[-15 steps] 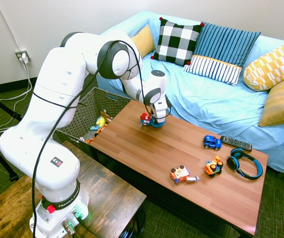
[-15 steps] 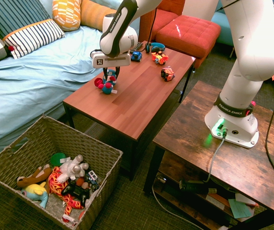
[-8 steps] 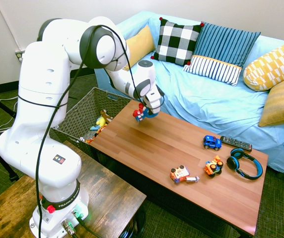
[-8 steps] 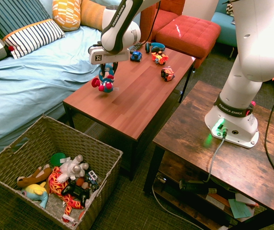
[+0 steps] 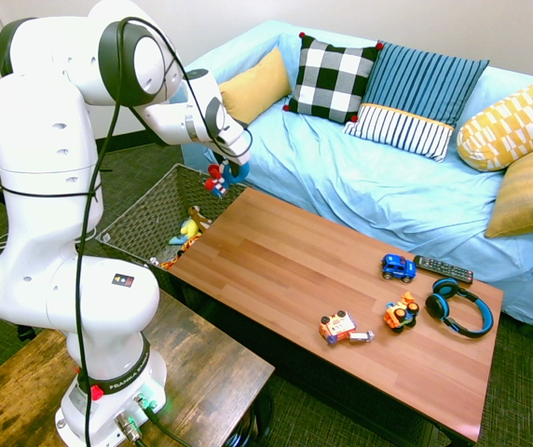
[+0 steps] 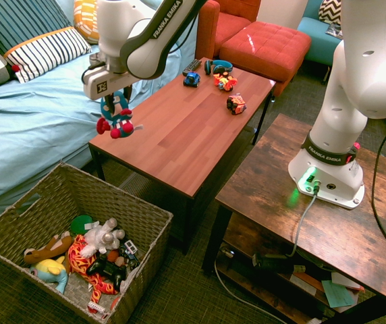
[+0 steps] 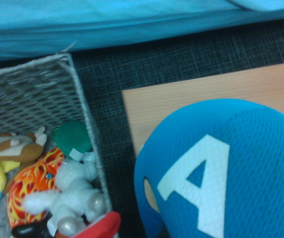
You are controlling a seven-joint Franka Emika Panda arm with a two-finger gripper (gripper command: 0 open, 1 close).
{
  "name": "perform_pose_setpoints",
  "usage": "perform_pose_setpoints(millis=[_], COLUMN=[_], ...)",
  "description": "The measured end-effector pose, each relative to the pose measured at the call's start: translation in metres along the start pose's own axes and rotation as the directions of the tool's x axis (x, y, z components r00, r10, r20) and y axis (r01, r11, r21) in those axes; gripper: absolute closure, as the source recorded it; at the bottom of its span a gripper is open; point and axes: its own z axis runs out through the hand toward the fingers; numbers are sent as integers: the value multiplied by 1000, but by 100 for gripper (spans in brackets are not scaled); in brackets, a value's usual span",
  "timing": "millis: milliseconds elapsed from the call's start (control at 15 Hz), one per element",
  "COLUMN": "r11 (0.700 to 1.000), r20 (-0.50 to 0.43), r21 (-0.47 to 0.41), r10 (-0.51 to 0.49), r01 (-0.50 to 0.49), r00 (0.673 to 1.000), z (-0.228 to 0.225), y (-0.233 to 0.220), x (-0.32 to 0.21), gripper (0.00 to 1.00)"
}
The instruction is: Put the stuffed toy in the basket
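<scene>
A sofa (image 5: 378,186) draped in light blue cloth runs along a pale wall (image 5: 108,37), with a checked cushion (image 5: 334,76), a striped blue one (image 5: 422,98) and yellow ones (image 5: 513,121) on it. A reddish wooden coffee table (image 5: 341,279) stands before it on dark carpet (image 6: 179,290). Red upholstered seats (image 6: 264,44) sit beyond the table's far end

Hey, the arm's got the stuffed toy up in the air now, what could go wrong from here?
The stuffed toy dangles from the gripper over the table's end, short of the basket. Released now, it would likely land on the table edge or the floor. The grip seems to catch only its top, so a fast swing might shake it loose.
</scene>
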Motion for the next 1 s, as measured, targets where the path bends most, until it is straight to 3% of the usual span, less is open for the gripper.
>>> perform_pose_setpoints(millis=[200,400,800,867,1000], r11=[990,979,966,967,968], r20=[-24,2,114,128,145], r21=[-41,-38,19,25,40], r10=[-133,-200,-257,-256,-252], r01=[132,200,257,255,249], r00=[991,980,960,958,957], z=[19,50,102,108,110], y=[-35,-67,-94,-94,-96], x=[-57,-101,-156,-158,-157], gripper=[100,100,100,0,0])
